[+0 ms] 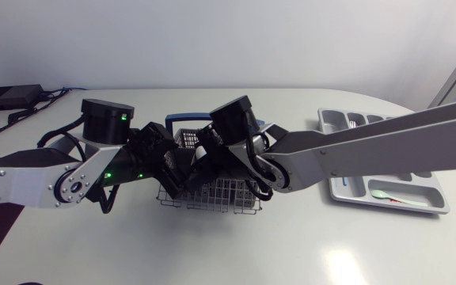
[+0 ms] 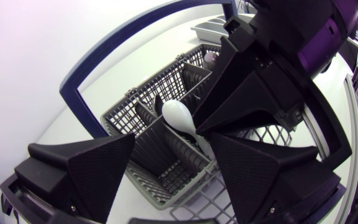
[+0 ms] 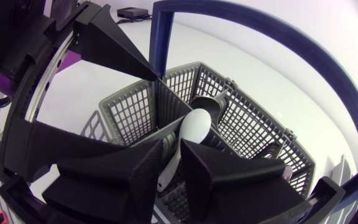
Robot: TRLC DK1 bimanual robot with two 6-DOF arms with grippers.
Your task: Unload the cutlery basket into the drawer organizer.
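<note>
1. The task looks partly done. The drawer organizer (image 1: 351, 188) at the right side of the table already has a pale green spoon (image 1: 390, 196) in its front compartment. Some pieces also lie in the rear compartments, but they are too small to name.
2. The cutlery basket (image 1: 212, 194) stands in the middle of the table, well apart from the organizer and under both arms. It is not empty: a white spoon (image 3: 194, 127) and a dark scoop (image 3: 207, 106) stand in it.
3. The right gripper (image 3: 171, 149) is at the top of the basket. Its fingers seem to pinch the handle of the white spoon from two sides (the gap is narrow and the handle fills it).
4. The left gripper (image 2: 173, 140) is spread wide and holds nothing. It is just over the near end of the basket.
5. The white spoon is smooth and glossy. It stands bowl up and leans against a grey divider. The basket itself is a grey grid with a blue arched handle.
6. What is left, in my judgement: to lift this spoon out and carry it to the organizer, then to do the same with the scoop and any other pieces.
</note>
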